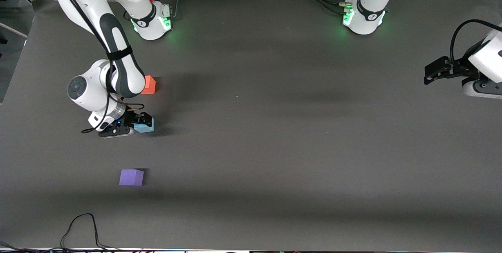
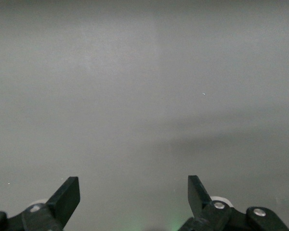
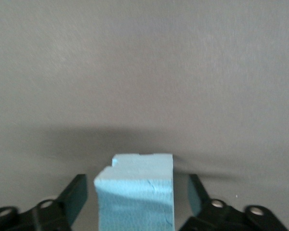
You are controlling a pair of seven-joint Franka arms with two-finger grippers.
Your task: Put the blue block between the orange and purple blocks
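Observation:
The light blue block [image 1: 144,126] appears to rest on the table between the open fingers of my right gripper [image 1: 137,123], with a gap on each side. In the right wrist view the blue block [image 3: 135,192] fills the space between the fingers of the right gripper [image 3: 136,179] without touching them. The orange block [image 1: 149,85] lies farther from the front camera than the blue block, partly hidden by the right arm. The purple block [image 1: 131,177] lies nearer to that camera. My left gripper [image 1: 429,73] waits, open and empty, at the left arm's end of the table [image 2: 133,179].
The dark grey table mat [image 1: 274,147] carries only the three blocks. A black cable [image 1: 80,225] loops on the mat near the front edge at the right arm's end. The two arm bases [image 1: 155,17] stand along the back edge.

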